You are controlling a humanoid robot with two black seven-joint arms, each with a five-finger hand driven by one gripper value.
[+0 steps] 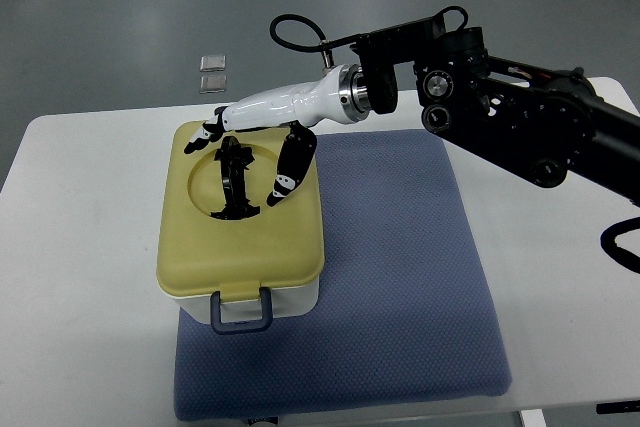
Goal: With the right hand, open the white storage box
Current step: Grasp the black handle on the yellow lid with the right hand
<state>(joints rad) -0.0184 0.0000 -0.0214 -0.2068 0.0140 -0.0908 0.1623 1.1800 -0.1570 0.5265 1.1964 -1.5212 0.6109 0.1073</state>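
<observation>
Nearest you is the front edge of the blue mat (400, 277), and on its left part sits the storage box (265, 305): a white body with a cream-yellow lid (245, 242) and a blue-grey latch (241, 312) hanging at the front, facing you. The lid lies flat on the box. In its top is a round hollow crossed by a black handle (233, 182).

Your right hand (262, 132) is over the far part of the lid, its arm (520, 117) reaching in from the right edge. The fingers are spread loosely and hold nothing: several point left along the lid's far rim, and the thumb (290, 167) angles down beside the hollow, right of the handle. You cannot tell whether any fingertip touches the lid.

The mat lies on a white table (90, 247). Beyond the table, two small grey squares (213, 72) lie on the floor.
</observation>
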